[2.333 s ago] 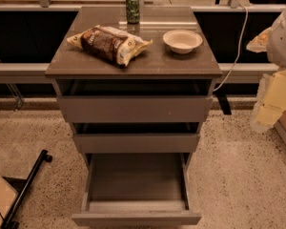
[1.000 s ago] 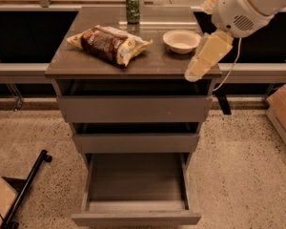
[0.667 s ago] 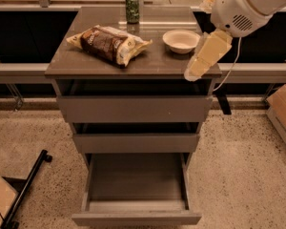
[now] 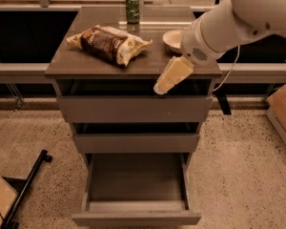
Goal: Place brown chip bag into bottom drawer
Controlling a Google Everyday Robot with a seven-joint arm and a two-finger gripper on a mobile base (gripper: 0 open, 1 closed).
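Bottom drawer [image 4: 136,180] open and free; hand [image 4: 170,76] beside bowl [image 4: 171,39]

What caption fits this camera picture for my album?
Gripper hovers beside the brown chip bag; bottom drawer open below.

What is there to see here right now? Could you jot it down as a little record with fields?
Tool: hangs at the right front edge of the cabinet top, apart from the bag
Brown chip bag: lying on the cabinet top, left of centre
Green can: upright at the back of the top
Bowl: right side of the top, partly hidden by the arm
Bottom drawer: pulled well out
Two upper drawers: far less far out than the bottom one
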